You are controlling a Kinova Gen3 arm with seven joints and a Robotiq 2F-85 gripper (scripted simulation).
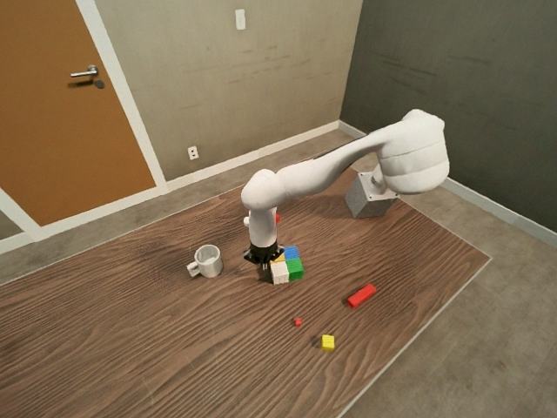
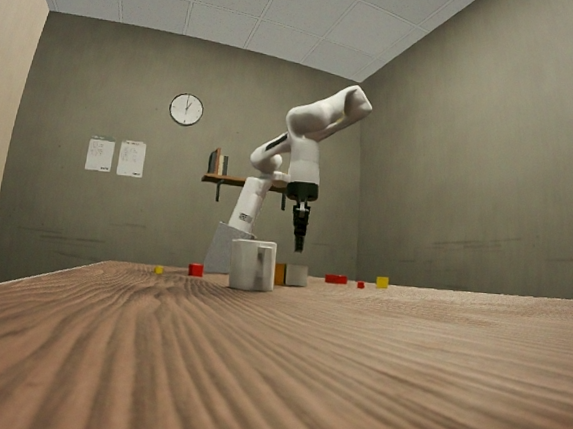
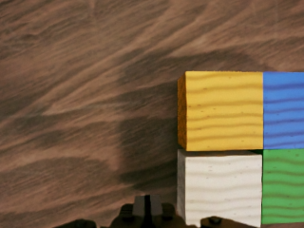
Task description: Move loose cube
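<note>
White cube in its corner, a sliver short of flush.
The white cube (image 1: 279, 272) (image 2: 296, 275) (image 3: 223, 187), seemingly the loose one, sits beside the green cube (image 1: 295, 268) (image 3: 284, 186), with a thin gap to the orange-yellow cube (image 1: 278, 258) (image 2: 279, 273) (image 3: 224, 111); the blue cube (image 1: 291, 252) (image 3: 285, 110) completes the four. The hand (image 1: 264, 266) (image 2: 298, 249) (image 3: 147, 212), fingers together on nothing, hovers above the table (image 1: 135, 337) (image 2: 273, 366) (image 3: 71, 71). Best to lower it outside the white cube, press low and centred towards orange-yellow, then lightly towards green; an off-centre push could twist it. Farther out: one mug (image 1: 217, 265) (image 2: 246, 265), three red blocks, two small yellow blocks.
</note>
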